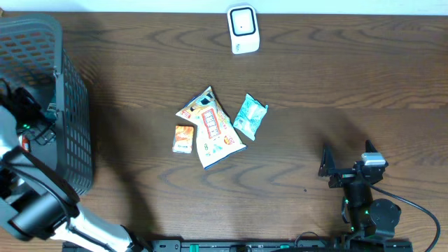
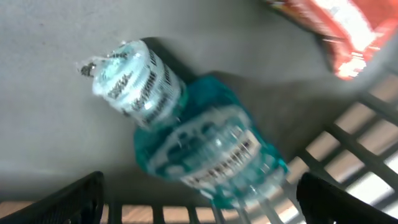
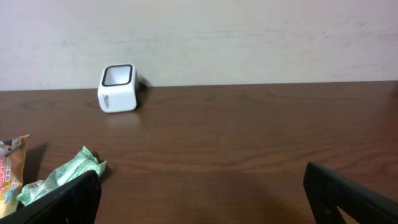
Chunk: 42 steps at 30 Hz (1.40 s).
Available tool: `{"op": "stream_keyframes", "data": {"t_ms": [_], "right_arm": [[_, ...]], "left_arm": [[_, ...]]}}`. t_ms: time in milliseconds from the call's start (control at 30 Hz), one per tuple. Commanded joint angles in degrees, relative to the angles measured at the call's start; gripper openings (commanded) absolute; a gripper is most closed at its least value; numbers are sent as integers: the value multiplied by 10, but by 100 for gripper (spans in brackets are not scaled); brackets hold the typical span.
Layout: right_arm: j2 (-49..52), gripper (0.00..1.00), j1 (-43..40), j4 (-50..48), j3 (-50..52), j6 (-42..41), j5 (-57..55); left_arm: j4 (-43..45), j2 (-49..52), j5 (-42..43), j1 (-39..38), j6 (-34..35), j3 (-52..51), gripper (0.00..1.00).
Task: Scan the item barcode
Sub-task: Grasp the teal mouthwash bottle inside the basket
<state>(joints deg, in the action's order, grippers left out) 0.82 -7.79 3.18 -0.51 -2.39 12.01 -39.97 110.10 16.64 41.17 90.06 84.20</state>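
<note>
Fingertips of the right claw stand wide apart at the lower corners of the right wrist view, only bare counter between them. In the overhead view that claw sits at the lower right of the frame, well apart from everything else.

The left claw is spread open too, its dark fingers at the lower left and lower right of the left wrist view, holding nothing. It hangs inside the grey basket along the left edge of the overhead frame, and the left arm rises into it from the lower left corner.

Under that claw lies the teal bottle, on its side on the basket floor. It slants from its plastic-wrapped cap at the upper left down to its base near the slatted wall. Its label faces up, but the print is too blurred to read. A red packet lies beyond it at the upper right.

In the middle of the overhead frame three things lie close together on the counter: a small orange box, a large snack bag just right of it, and a pale green packet right against the bag's right edge. Farthest, at the top edge, stands the white scanner, well apart from them.
</note>
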Motion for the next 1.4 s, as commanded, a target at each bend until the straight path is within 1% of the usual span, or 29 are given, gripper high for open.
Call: {"op": "stream_keyframes", "data": {"t_ms": [0,233,333,433,467,633,733,800,933,1033,1167,1367], "right_arm": [[-4,99,3,1,2,-6,-1],[-4,99,3,0,2,-6,-1],[-4,99,3,0,2,-6,-1],[-4,99,3,1,2,-6,-1],[-4,99,3,1,2,-6,-1],[-4,99,3,0,2,-6,-1],[-4,99,3,0,2,-6,-1],[-4,99,3,0,2,-6,-1],[-4,99,3,1,2,-6,-1],[-4,99,3,1,2,-6,-1],[-4,99,3,0,2,-6,-1],[-4,99,3,0,2,-6,-1]], "left_arm": [[0,28,-12,-1,18,7,98],[17,74,-4,-4,23,7,98],[17,84,-4,-8,16,7,100],[17,87,-4,-13,-21,7,86],[17,87,-4,-14,-34,7,84],[17,86,-4,-16,-105,7,58],[16,86,3,-12,-134,7,56],[17,86,24,-6,-149,7,55],[17,81,93,18,-170,7,42],[17,72,133,37,-188,7,38],[17,51,183,64,-223,7,36],[17,-5,198,83,-261,7,36]]}}
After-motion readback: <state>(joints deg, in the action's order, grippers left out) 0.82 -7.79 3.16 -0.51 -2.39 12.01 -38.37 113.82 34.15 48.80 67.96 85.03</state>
